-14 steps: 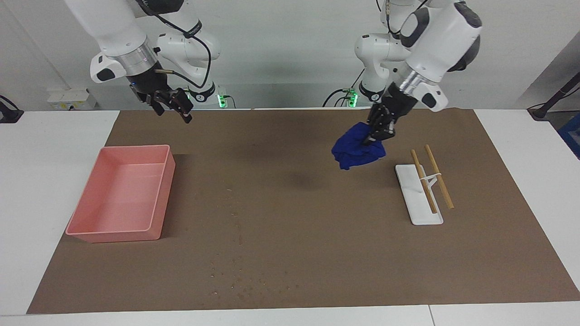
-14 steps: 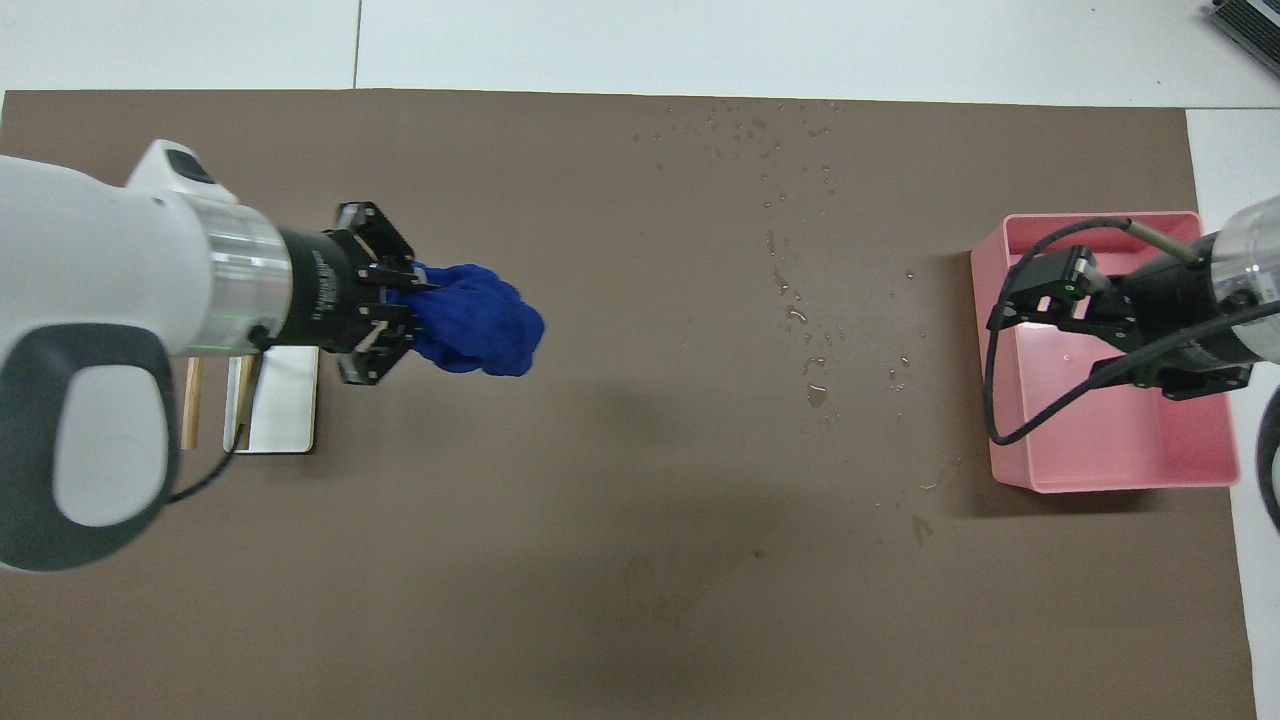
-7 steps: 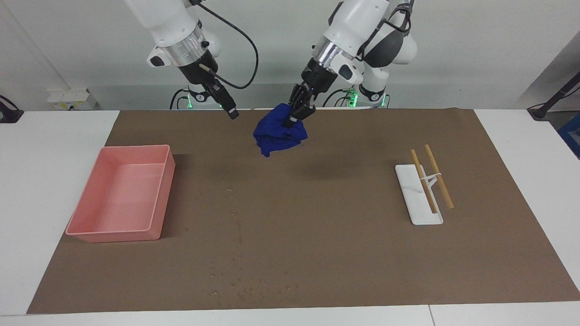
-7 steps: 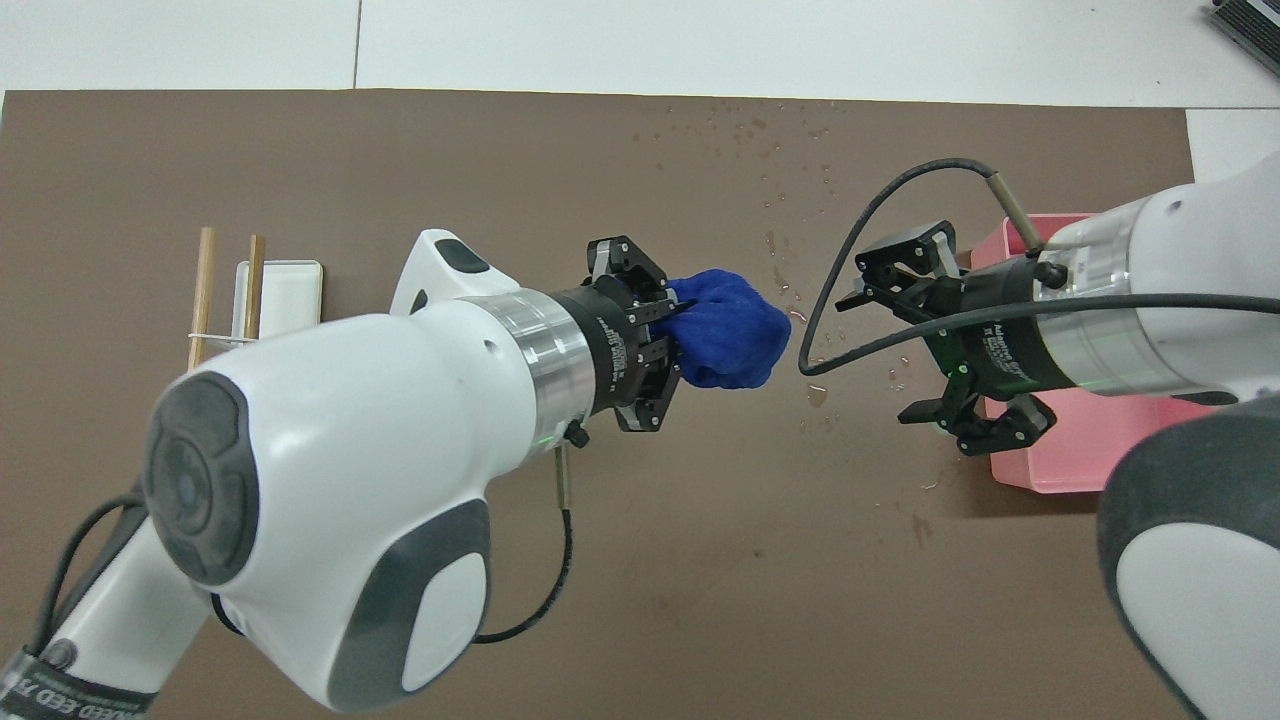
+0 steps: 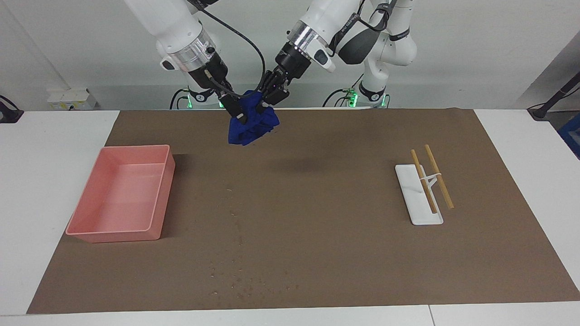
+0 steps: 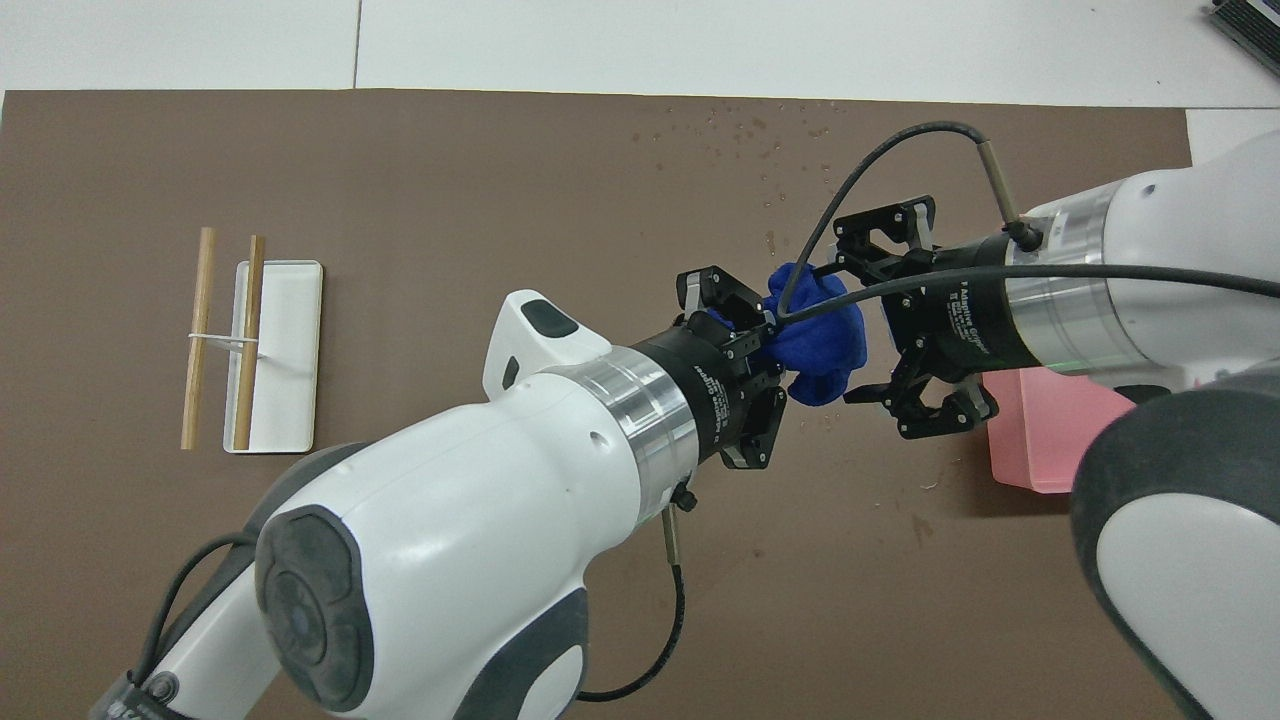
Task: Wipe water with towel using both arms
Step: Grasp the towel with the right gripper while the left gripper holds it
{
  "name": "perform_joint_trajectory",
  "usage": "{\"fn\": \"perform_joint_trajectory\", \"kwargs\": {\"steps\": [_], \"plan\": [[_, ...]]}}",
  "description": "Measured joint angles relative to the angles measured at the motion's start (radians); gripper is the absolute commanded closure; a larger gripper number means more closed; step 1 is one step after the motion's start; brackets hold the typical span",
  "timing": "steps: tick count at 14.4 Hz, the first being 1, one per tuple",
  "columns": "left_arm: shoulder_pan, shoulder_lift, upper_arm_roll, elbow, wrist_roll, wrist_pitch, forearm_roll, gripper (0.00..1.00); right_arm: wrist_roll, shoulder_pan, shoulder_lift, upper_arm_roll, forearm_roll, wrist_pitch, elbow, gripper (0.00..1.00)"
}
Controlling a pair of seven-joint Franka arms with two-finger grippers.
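Note:
The blue towel (image 5: 252,125) hangs as a lump in the air over the middle of the brown mat. My left gripper (image 5: 268,100) is shut on its top; the overhead view shows the same grip (image 6: 772,342) on the towel (image 6: 822,338). My right gripper (image 5: 237,113) is open and up against the towel on the side toward the pink tray, with its fingers spread around the lump (image 6: 852,318). Water droplets (image 5: 240,281) lie scattered on the mat by its edge farthest from the robots (image 6: 760,130), with a thin trail leading toward the middle.
A pink tray (image 5: 113,234) stands on the mat toward the right arm's end, partly hidden under the right arm in the overhead view (image 6: 1030,445). A white rest (image 5: 419,206) with two wooden chopsticks (image 5: 439,179) lies toward the left arm's end.
My left gripper has carried the towel from over the chopstick rest toward the right arm's end. My right gripper has swung in from over the tray and met the towel.

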Motion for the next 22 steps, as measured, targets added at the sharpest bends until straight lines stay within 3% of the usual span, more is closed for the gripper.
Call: {"fn": "perform_joint_trajectory", "kwargs": {"steps": [4,5,6,7,8,9,14,15,16,17,22], "plan": [[-0.02,0.003,0.001,0.0,-0.009,0.009,0.0,1.0,0.016,0.0,0.004,0.0,0.001,0.031,0.005,0.01],[-0.021,0.003,0.001,0.001,-0.009,0.009,0.0,1.0,0.017,0.001,0.005,0.0,0.001,0.031,0.004,0.1],[-0.021,0.003,0.001,0.001,-0.009,0.009,0.0,1.0,0.017,0.002,0.005,0.0,0.001,0.031,0.002,0.32],[-0.022,0.003,0.001,0.003,-0.009,0.01,0.0,1.0,0.017,0.004,0.005,0.001,0.001,0.031,-0.002,0.45],[-0.022,0.003,0.001,0.004,-0.011,0.01,0.0,1.0,0.017,0.006,0.005,0.001,0.001,0.031,-0.005,0.66],[-0.022,0.002,0.003,0.006,-0.018,0.013,0.0,1.0,0.01,0.007,0.005,0.002,0.001,0.031,-0.006,1.0],[-0.022,-0.002,0.007,0.014,-0.033,0.016,0.0,1.0,-0.007,0.006,0.004,-0.001,0.001,0.031,-0.005,1.0],[-0.022,-0.002,0.008,0.015,-0.033,0.016,0.001,0.77,0.024,0.006,0.005,-0.001,0.001,0.031,-0.005,1.0],[-0.021,-0.003,0.009,0.015,-0.033,0.016,0.004,0.22,0.049,0.006,0.005,-0.001,0.001,0.031,-0.005,1.0],[-0.021,-0.003,0.01,0.016,-0.033,0.016,0.011,0.0,0.063,0.006,0.005,-0.001,0.001,0.031,-0.005,1.0],[0.034,-0.013,0.028,0.02,-0.032,-0.061,0.02,0.0,0.075,0.007,0.007,0.0,0.001,0.036,-0.005,1.0]]}}
